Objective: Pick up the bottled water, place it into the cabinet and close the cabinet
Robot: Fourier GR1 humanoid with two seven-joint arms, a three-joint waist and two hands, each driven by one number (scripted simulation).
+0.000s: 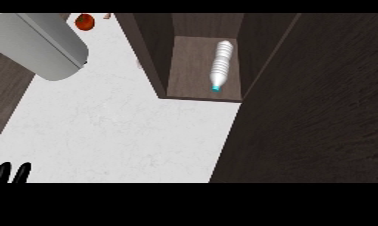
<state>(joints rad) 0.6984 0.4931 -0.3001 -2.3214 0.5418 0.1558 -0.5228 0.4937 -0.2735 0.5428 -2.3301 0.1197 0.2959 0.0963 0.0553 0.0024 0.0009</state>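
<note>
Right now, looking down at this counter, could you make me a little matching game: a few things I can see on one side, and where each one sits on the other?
Things:
1. bottle
2. red thing
3. left robot hand
4. cabinet door

Places:
A. fingertips showing at the lower left edge
B. lying on the cabinet floor, blue cap toward the view's bottom
C. swung open, filling the right side
D. on the white counter at the top left

Pairs: 1-B, 2-D, 3-A, 4-C
</note>
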